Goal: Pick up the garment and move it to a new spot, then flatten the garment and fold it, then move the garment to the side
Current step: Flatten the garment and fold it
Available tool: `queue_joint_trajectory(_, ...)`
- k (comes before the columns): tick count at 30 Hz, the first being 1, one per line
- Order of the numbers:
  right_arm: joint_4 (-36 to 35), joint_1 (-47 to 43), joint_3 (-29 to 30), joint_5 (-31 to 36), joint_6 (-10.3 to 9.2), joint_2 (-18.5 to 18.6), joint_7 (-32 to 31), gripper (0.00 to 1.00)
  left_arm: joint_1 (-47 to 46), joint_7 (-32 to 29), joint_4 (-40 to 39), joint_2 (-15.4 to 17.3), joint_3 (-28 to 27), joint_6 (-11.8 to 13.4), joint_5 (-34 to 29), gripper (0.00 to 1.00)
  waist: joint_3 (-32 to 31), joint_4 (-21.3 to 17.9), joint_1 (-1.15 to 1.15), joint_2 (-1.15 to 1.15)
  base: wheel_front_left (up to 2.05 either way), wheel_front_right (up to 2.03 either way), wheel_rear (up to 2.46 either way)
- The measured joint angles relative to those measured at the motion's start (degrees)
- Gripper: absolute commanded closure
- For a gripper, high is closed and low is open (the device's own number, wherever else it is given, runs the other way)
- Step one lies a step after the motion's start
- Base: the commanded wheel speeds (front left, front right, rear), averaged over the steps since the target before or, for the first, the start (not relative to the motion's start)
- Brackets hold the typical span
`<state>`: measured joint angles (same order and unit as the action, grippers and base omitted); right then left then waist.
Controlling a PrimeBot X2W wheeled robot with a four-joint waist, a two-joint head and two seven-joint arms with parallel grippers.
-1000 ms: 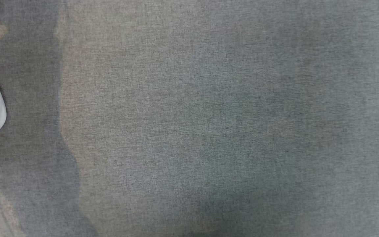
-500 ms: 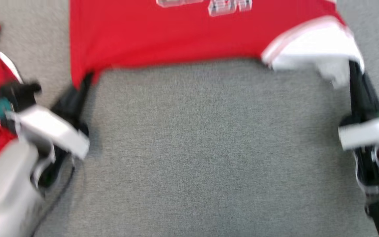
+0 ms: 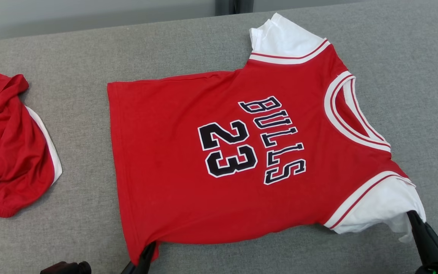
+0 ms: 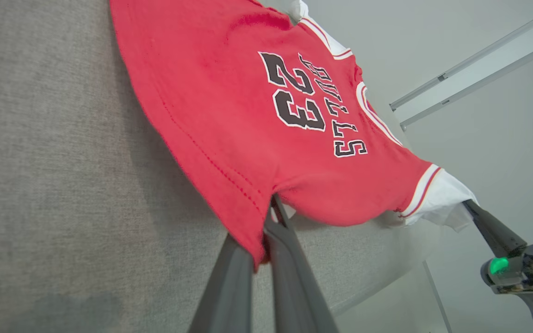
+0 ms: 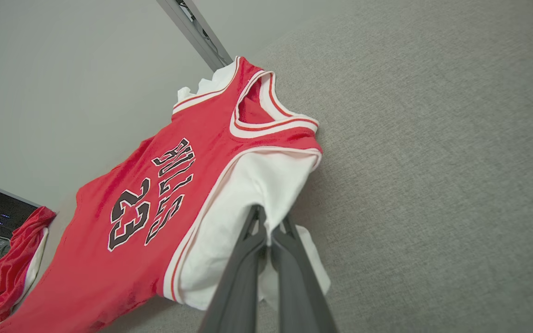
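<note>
Jersey [image 3: 219, 152] — red, white sleeves, number and lettering facing up — is lying spread across the grey padded surface [image 3: 70, 213], with its near edge lifting slightly where it is being held.

Left gripper [image 4: 266, 222]: fingers pressing together on the jersey's near hem corner.

Right gripper [image 5: 269, 222]: fingers pinching the jersey's near white sleeve [image 3: 378, 205], whose loose end is hanging past them.

Step in hand, as judged: flattening. Doing it well is likely calling for an even pull — both pinch points drawing apart along the jersey's near edge so the sag between them is going taut, then lowering together until the fabric is resting flat before either grip is letting go. Uneven tension is risking a diagonal crease across the print, and the thin sleeve could be slipping from the right fingers.

Surface: woven grey cloth, matte, looking grippy enough that dragging the jersey may be bunching its far side.

Shorts [image 3: 10, 144]: red with white trim, lying crumpled well apart from the jersey's hem end.

Room: a plain pale wall is standing beyond the jersey's far edge, with a metal rail [image 5: 192, 27] running up it.
</note>
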<state>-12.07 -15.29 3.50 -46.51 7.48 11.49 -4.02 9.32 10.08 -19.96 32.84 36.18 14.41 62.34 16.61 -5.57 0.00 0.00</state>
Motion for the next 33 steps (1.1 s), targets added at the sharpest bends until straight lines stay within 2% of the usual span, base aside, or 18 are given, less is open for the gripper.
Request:
queue_joint_trajectory(4,0.58,4.86,-0.48,1.59,0.00,-1.68,-5.00,1.00,-2.66,-2.63,-1.44,1.49,-0.85,1.51,-0.55,1.00,1.18,0.12,0.00,0.00,0.00,0.00,0.00)
queue_joint_trajectory(12,5.68,20.39,-0.44,6.99,0.00,-3.22,-10.60,1.00,-13.93,-9.32,-2.37,3.86,-4.11,1.78,0.47,1.00,3.06,1.19,0.00,0.00,0.00,0.00,0.00)
queue_joint_trajectory(16,10.35,27.74,0.00,9.28,0.00,-3.80,-13.05,1.00,-20.00,-13.19,0.27,2.67,-4.53,1.12,2.61,1.00,4.04,1.70,0.00,0.00,0.00,0.00,0.00)
queue_joint_trajectory(22,18.92,35.21,-0.45,12.43,0.00,-4.25,-14.62,1.00,-28.52,-18.04,10.38,-1.47,-2.23,-1.33,4.32,1.00,5.00,2.44,0.00,0.00,0.00,0.00,0.00)
queue_joint_trajectory(28,24.13,39.91,-1.40,14.07,0.00,-4.57,-10.89,1.00,-32.84,-18.89,18.24,-3.19,-0.54,-2.85,2.68,1.00,5.06,2.00,0.00,0.00,0.00,0.00,0.00)
queue_joint_trajectory(29,25.39,41.61,-1.79,14.48,0.00,-4.36,-9.23,1.00,-33.28,-18.97,19.33,-3.15,-0.57,-3.58,2.68,1.00,5.02,1.78,0.00,0.00,0.00,0.00,0.00)
queue_joint_trajectory(33,29.00,44.13,-3.75,15.13,0.00,-3.86,-8.73,1.00,-33.40,-19.65,21.35,-2.71,-0.71,-3.85,3.05,1.00,4.87,1.54,0.00,0.00,0.00,0.00,0.00)
